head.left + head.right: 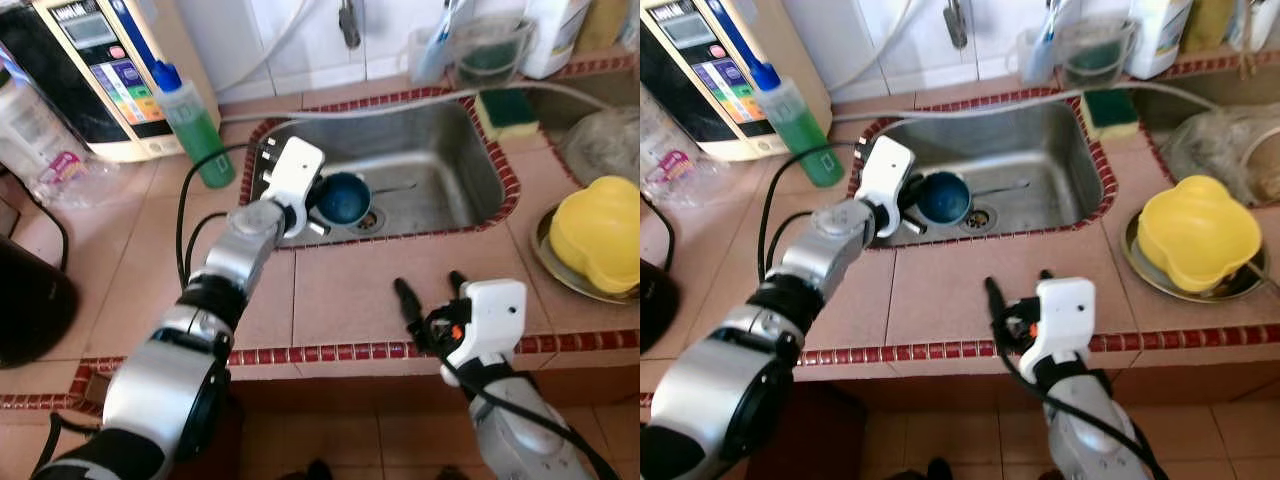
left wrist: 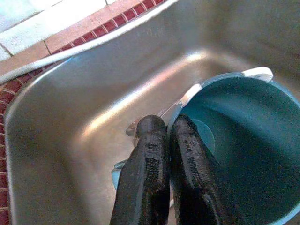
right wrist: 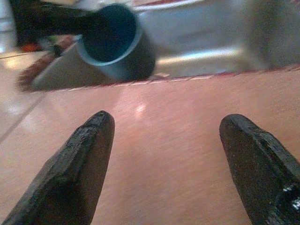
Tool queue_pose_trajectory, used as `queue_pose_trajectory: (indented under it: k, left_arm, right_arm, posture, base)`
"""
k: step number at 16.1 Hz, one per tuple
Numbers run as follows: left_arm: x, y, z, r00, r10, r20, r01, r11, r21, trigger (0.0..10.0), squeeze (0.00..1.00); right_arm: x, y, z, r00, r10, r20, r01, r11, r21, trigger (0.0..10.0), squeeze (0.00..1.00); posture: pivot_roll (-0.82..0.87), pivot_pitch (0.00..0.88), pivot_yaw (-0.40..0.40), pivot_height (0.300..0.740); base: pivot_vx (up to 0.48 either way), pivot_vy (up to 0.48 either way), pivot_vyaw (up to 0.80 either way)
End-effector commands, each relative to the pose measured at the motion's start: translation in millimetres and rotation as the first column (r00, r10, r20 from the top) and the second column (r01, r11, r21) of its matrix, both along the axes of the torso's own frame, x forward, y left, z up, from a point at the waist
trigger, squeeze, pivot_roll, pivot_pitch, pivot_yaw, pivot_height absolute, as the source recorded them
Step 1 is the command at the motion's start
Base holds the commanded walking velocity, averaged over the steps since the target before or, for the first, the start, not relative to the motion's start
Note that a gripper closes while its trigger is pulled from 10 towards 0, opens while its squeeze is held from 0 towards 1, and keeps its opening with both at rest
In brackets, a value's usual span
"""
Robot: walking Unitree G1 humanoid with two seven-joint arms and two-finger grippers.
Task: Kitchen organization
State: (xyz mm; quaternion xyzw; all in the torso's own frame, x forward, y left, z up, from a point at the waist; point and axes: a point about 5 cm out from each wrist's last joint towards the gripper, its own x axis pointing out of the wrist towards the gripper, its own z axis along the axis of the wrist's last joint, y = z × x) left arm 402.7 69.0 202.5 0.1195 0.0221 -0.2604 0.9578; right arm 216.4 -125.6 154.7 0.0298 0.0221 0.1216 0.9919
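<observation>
The left gripper (image 1: pixel 908 205) reaches into the steel sink (image 1: pixel 1040 150), at the rim of a blue cup (image 1: pixel 943 197) — its fingers mostly hidden. The right gripper (image 1: pixel 1018 287) hovers over the tiled counter (image 1: pixel 940 290), fingers spread. A yellow bowl (image 1: pixel 1197 232) sits to the right.

Tiled counter (image 1: pixel 340 290) edged with red trim. Set on it: green bottle (image 1: pixel 192 125), white appliance (image 1: pixel 105 75), sponge (image 1: pixel 507 112), plate (image 1: pixel 560 262) under yellow bowl (image 1: pixel 598 233).
</observation>
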Motion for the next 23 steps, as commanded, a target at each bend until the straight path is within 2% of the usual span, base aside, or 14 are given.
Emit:
queue_pose_trajectory:
  k: [1,5,8,9,10,11,14,22,23]
  left_arm:
    - [2.9,7.9,2,1.000,0.028,0.009,-0.028,0.999,0.018,10.0,0.00]
    - [7.6,11.4,8,0.998,0.058,0.025,-0.059,0.997,0.056,10.0,0.00]
    - [9.0,18.5,5,0.996,0.086,0.011,-0.087,0.994,0.064,10.0,0.00]
    - [9.1,22.0,3,0.996,0.092,-0.017,-0.091,0.995,0.038,10.0,0.31]
    - [9.2,23.3,3,0.995,0.094,-0.024,-0.093,0.995,0.033,10.0,0.31]
    - [9.5,25.0,2,0.995,0.095,-0.030,-0.094,0.995,0.018,10.0,1.00]
    - [10.3,32.6,2,0.993,0.112,-0.039,-0.112,0.994,0.001,10.0,1.00]
    - [10.3,38.9,0,0.991,0.125,-0.043,-0.125,0.992,0.009,10.0,1.00]
    - [9.5,42.8,3,0.992,0.119,-0.028,-0.121,0.991,-0.061,10.0,1.00]
  right_arm:
    - [-5.5,8.8,2,0.998,0.054,-0.010,-0.054,0.998,0.032,10.0,0.00]
    - [-14.5,17.2,1,0.991,0.129,-0.042,-0.127,0.991,0.037,10.0,0.00]
    - [-14.1,20.1,1,0.988,0.148,-0.052,-0.146,0.989,0.039,10.0,0.00]
    - [-13.2,19.3,1,0.987,0.149,-0.054,-0.147,0.988,0.039,10.0,0.00]
    - [-12.9,19.5,1,0.987,0.149,-0.054,-0.147,0.988,0.039,10.0,0.00]
    - [-12.7,18.7,1,0.987,0.151,-0.056,-0.149,0.988,0.038,10.0,0.00]
    - [-8.9,16.6,0,0.985,0.161,-0.055,-0.160,0.987,0.027,10.0,0.00]
    - [-1.8,18.0,-1,0.982,0.183,-0.048,-0.183,0.983,0.023,10.0,0.00]
    - [9.7,15.5,4,0.982,0.187,0.005,-0.187,0.982,0.006,10.0,0.00]
  posture:
    - [-0.27,0.269,0.233,0.740]
    - [-0.26,0.278,0.235,0.740]
    - [-0.25,0.284,0.228,0.740]
    - [-0.25,0.283,0.227,0.740]
    - [-0.25,0.283,0.226,0.740]
    - [-0.24,0.283,0.225,0.740]
    - [-0.22,0.278,0.217,0.740]
    - [-0.19,0.251,0.204,0.740]
    - [-0.18,0.210,0.193,0.740]
  base:
    - [0.000,0.000,0.00]
    - [0.000,0.000,0.00]
    - [0.000,0.000,0.00]
    - [0.000,0.000,0.00]
    - [0.000,0.000,0.00]
    - [0.000,0.000,0.00]
    - [0.000,0.000,0.00]
    - [0.000,0.000,0.00]
    - [0.000,0.000,0.00]
